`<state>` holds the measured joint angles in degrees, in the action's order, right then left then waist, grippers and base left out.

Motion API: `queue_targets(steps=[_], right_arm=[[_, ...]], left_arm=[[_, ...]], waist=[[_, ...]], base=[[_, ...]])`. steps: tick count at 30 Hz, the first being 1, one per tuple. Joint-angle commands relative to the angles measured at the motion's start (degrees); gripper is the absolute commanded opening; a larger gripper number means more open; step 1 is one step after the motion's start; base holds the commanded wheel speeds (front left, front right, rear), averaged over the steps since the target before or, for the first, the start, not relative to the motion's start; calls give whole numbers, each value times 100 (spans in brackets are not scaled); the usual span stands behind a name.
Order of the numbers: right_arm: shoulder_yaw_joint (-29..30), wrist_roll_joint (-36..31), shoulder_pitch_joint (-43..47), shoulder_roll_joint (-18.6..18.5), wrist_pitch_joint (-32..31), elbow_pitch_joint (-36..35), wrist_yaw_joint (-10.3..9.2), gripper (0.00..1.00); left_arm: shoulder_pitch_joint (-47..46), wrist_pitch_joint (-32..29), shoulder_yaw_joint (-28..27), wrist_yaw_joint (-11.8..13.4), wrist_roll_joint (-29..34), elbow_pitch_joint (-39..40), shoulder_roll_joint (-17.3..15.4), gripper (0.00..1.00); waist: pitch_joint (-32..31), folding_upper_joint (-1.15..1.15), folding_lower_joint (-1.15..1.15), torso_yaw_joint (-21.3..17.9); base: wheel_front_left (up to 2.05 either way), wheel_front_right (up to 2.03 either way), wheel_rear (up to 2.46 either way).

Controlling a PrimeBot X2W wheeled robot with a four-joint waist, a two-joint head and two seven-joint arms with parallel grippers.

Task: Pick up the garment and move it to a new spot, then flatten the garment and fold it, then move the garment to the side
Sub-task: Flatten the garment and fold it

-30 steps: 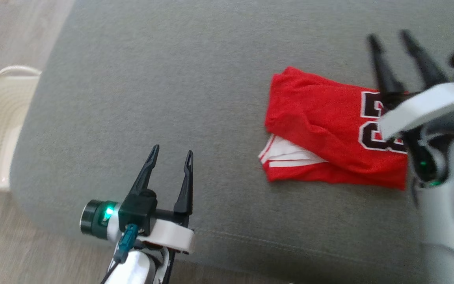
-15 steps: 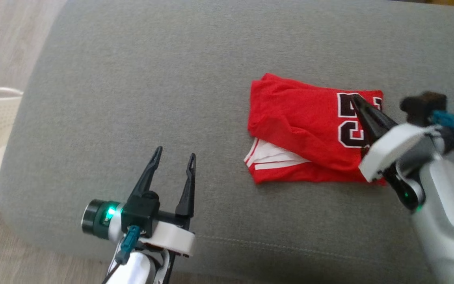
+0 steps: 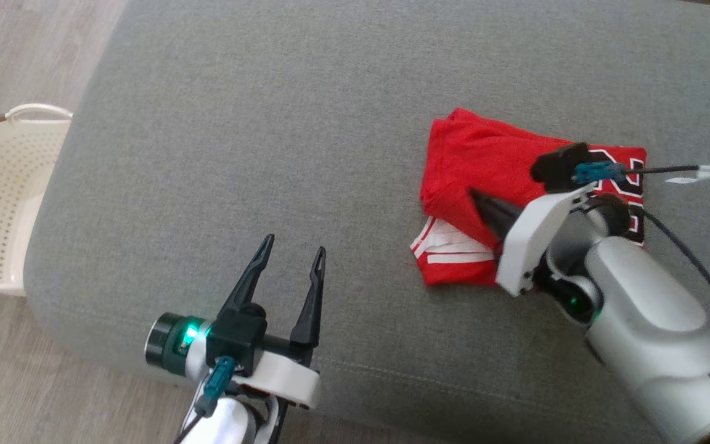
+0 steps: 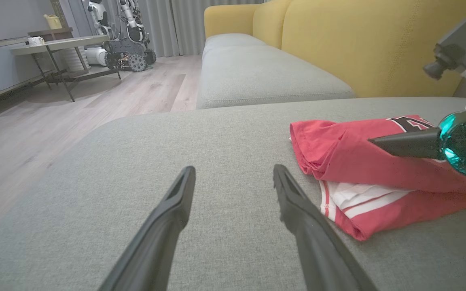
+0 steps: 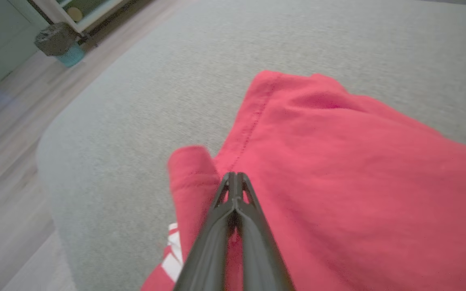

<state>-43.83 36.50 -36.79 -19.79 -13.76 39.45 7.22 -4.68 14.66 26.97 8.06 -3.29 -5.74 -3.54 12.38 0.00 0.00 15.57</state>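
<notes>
Your right hand lying fully closed over folded red jersey on grey sofa, hold unclear; left hand hovering wide open, empty.

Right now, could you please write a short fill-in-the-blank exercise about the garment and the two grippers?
1. The garment lies on a ____ cushion.
2. The left gripper is ____ (open or shut), apart from the garment.
3. The right gripper is ____ (open or shut), with its tips over the garment.
4. The garment's main colour is ____.
Missing words: grey; open; shut; red.
</notes>
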Motion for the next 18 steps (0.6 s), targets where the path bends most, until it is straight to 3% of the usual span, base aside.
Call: queue_targets(steps=[1,8,13,14,15,16,18], right_arm=[[-151,208,15,34,-11,-307,26,0],[-902,1064,480,38,-168,-880,26,0],[-827,1149,562,119,729,-1035,26,0],[-769,1051,558,123,1018,-1041,26,8],[-678,934,559,123,1314,-1012,26,46],[-563,801,566,121,1588,-949,26,95],[-249,512,586,130,2140,-789,26,100]], left_arm=[[-135,34,-200,29,-39,172,21,100],[-72,34,-269,63,4,169,12,100],[-48,34,-347,83,9,181,-9,100],[-33,34,-385,99,-6,193,-12,100],[-12,34,-433,118,-30,212,-13,100],[12,34,-482,136,-57,230,-12,100],[56,34,-582,167,-106,289,-10,100]], waist=[[-11,0,0,-33],[-136,0,0,-305],[-273,0,0,-542],[-306,0,0,-602],[-343,0,0,-667],[-380,0,0,-730],[-460,0,0,-859]], base=[[0,0,0],[0,0,0],[0,0,0],[0,0,0],[0,0,0],[0,0,0],[0,0,0]])
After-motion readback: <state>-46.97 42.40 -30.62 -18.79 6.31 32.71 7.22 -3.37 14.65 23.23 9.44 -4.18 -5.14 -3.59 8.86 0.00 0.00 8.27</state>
